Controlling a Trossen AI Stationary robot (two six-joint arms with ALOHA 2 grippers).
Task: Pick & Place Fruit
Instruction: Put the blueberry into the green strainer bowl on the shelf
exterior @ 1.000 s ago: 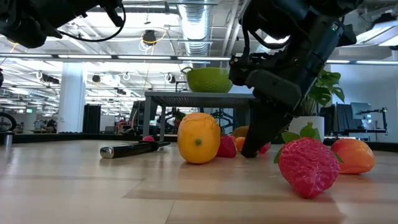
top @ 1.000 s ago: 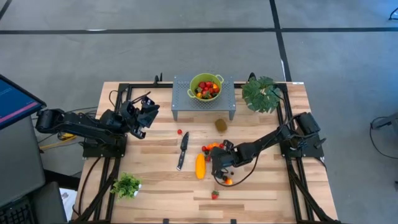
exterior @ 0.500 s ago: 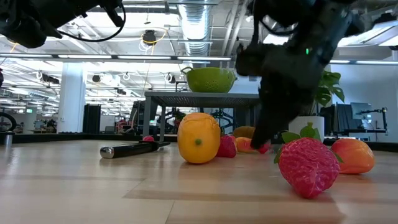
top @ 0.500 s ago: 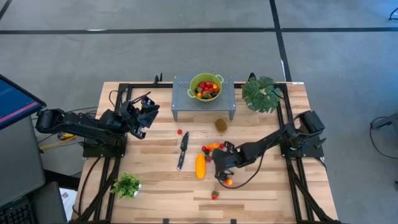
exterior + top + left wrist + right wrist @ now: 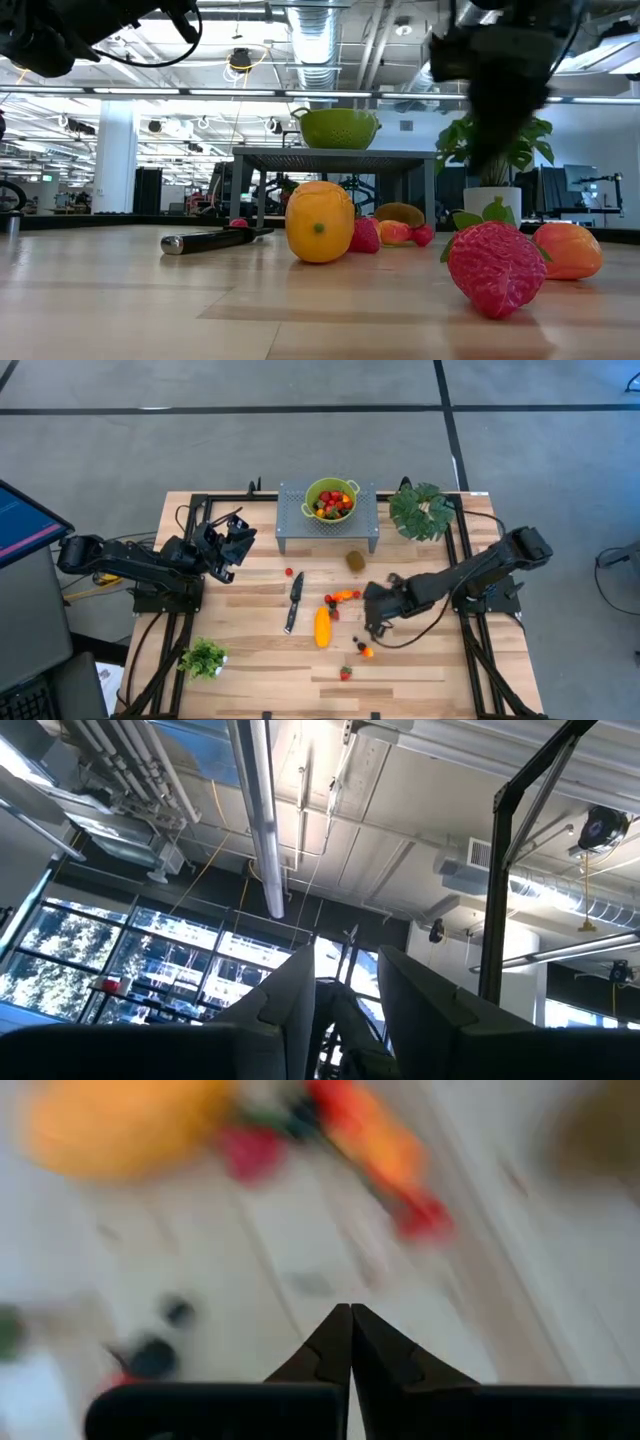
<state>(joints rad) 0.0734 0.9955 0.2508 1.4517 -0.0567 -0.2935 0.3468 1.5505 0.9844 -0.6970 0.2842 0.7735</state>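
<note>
High view: my right gripper (image 5: 374, 622) is above the table with fingers together, empty; it should reopen before descending. Fruit (image 5: 343, 597) lies scattered beside it; bowl (image 5: 330, 499) on the rack. Left gripper (image 5: 238, 535) parked, partly apart.

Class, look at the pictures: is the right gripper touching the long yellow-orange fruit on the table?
Apart. In the high view bare wood separates the right gripper from the yellow-orange fruit; the right wrist view shows its fingers shut on nothing, above the table.
</note>
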